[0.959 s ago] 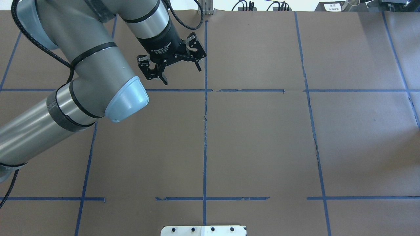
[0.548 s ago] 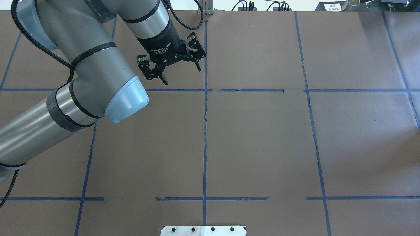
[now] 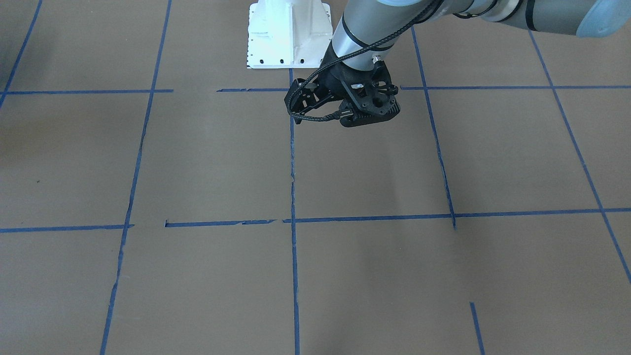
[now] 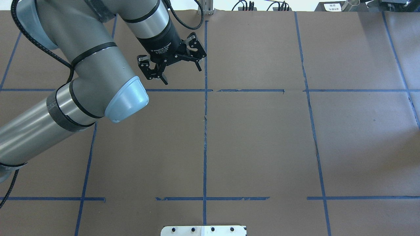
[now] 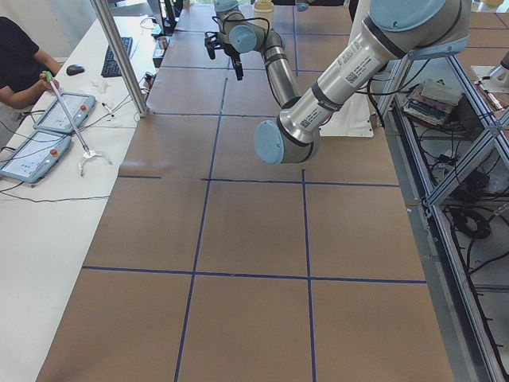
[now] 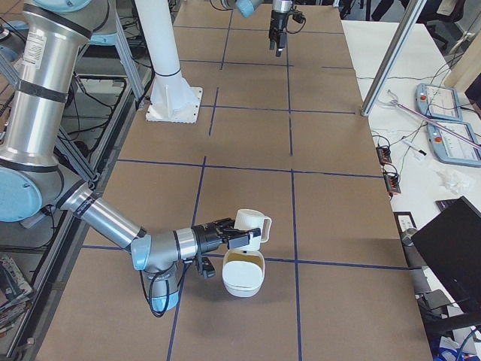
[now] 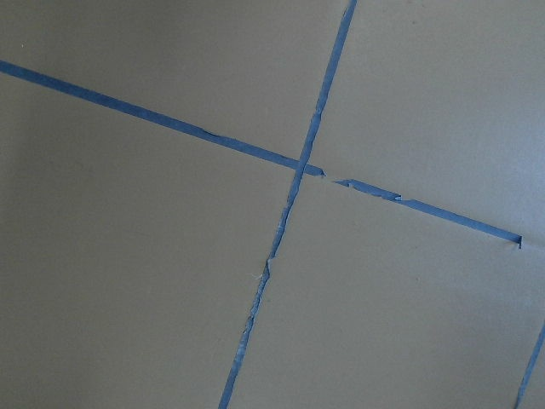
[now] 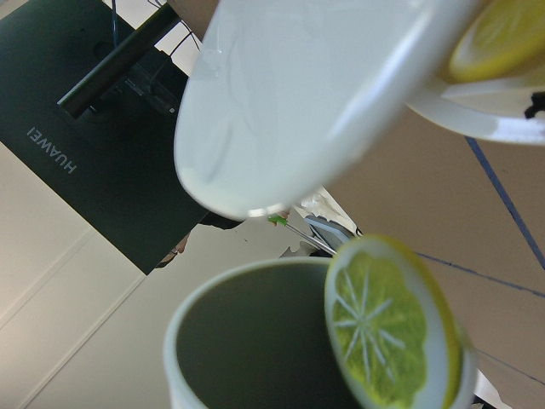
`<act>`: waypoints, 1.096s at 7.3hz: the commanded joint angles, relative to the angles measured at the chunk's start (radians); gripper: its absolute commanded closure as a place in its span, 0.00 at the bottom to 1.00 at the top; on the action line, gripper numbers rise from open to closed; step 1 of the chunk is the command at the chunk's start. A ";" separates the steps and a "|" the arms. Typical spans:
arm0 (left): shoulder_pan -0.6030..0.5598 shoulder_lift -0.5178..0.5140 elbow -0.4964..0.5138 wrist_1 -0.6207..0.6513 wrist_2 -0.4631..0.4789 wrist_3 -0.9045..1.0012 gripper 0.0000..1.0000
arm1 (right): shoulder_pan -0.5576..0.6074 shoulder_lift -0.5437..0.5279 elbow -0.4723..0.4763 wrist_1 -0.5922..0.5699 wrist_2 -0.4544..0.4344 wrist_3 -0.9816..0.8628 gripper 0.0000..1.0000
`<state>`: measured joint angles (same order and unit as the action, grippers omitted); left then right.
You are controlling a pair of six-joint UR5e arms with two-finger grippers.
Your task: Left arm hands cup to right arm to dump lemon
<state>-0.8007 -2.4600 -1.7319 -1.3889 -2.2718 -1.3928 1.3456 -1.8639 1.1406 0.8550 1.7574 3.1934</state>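
Over my shoulders, nothing has shifted in the last second: my left arm (image 4: pixel 92 75) hangs where it was above the far part of the table (image 4: pixel 262 137), its jaws spread wide and empty. I take that stillness to mean its share, the handing over, is done. Neither cup nor lemon shows here, and my right arm is out of frame.

From across the table, the left jaws sit mostly behind the pierced bracket (image 3: pixel 370 101), so their gap is hard to read. Again, no cup.

From the table's left end, the left arm reaches far down the table and its tip is small.

From the right end, the cup (image 6: pixel 253 226) sits tipped at the tip of my right arm (image 6: pixel 113 222), just above a white bowl (image 6: pixel 244 284). I cannot tell from here whether the right jaws are clenched.

At my left wrist, only blue tape (image 7: pixel 298 170) crosses on the table.

At my right wrist, the lemon (image 8: pixel 392 332) stands on edge at the cup's lip, so I judge the dump is under way. A second yellow slice (image 8: pixel 502 34) is clipped by the corner; I can't tell whether it lies in the bowl.
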 commanded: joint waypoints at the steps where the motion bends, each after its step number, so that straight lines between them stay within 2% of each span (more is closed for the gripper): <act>1: 0.000 0.001 0.000 0.001 0.000 0.000 0.00 | 0.001 0.000 -0.004 0.015 -0.006 0.059 0.77; 3: -0.002 -0.001 0.000 0.002 0.000 0.000 0.00 | 0.001 0.003 0.055 0.007 -0.001 -0.013 0.81; 4: -0.002 0.003 -0.005 0.002 0.000 0.000 0.00 | 0.000 0.009 0.071 -0.022 0.002 -0.193 0.83; 5: -0.002 0.004 -0.003 0.002 0.000 0.000 0.00 | -0.002 0.014 0.106 -0.096 0.008 -0.331 0.84; 7: -0.002 0.007 -0.006 0.002 0.000 0.000 0.00 | -0.032 0.026 0.252 -0.328 0.013 -0.535 0.86; 8: 0.000 0.006 -0.006 0.002 0.000 0.000 0.00 | -0.049 0.069 0.295 -0.453 0.011 -0.620 0.86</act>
<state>-0.8020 -2.4538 -1.7373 -1.3867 -2.2718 -1.3929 1.3179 -1.8325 1.3673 0.5560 1.7689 2.6945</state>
